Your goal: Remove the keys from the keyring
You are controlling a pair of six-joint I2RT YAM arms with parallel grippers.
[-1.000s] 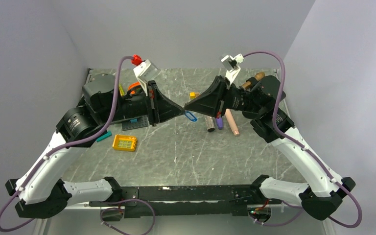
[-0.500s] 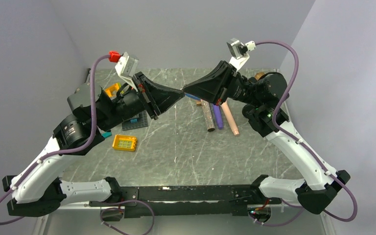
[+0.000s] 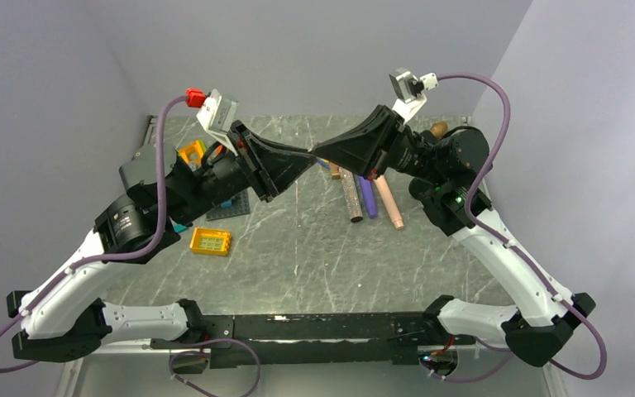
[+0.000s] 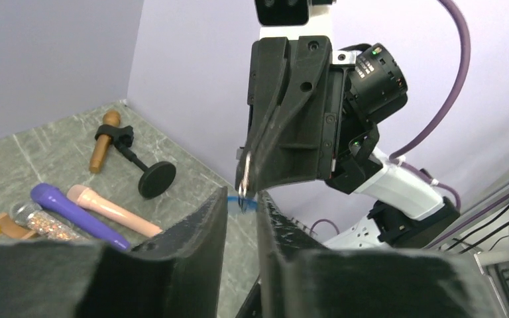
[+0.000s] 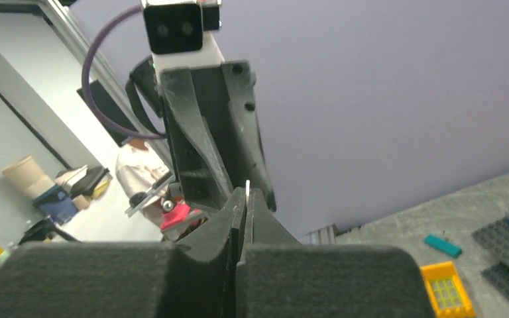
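Note:
Both grippers meet tip to tip, raised above the far middle of the table. In the left wrist view the tiny bright-blue keyring (image 4: 241,201) spans the narrow gap between my left gripper's (image 4: 242,204) fingertips, which are opening. My right gripper (image 4: 246,185) comes in sideways from the right, shut on a silvery key (image 4: 241,173) that hangs at the ring. In the right wrist view the right gripper (image 5: 246,193) has its jaws pressed together on the thin metal edge of the key (image 5: 247,187). In the top view the left gripper (image 3: 307,155) and right gripper (image 3: 316,150) touch; a bit of the blue keyring shows just below the tips there.
Glitter (image 3: 351,197), purple (image 3: 367,197) and pink (image 3: 389,203) toy microphones lie below the right gripper. A brown microphone on a stand (image 4: 103,139) is at the far right. A yellow brick (image 3: 210,241), a dark baseplate (image 3: 233,205) and an orange piece (image 3: 190,152) lie left.
Both grippers have risen, still tip to tip. The blue keyring, which hung below the tips a second ago, rose with them.

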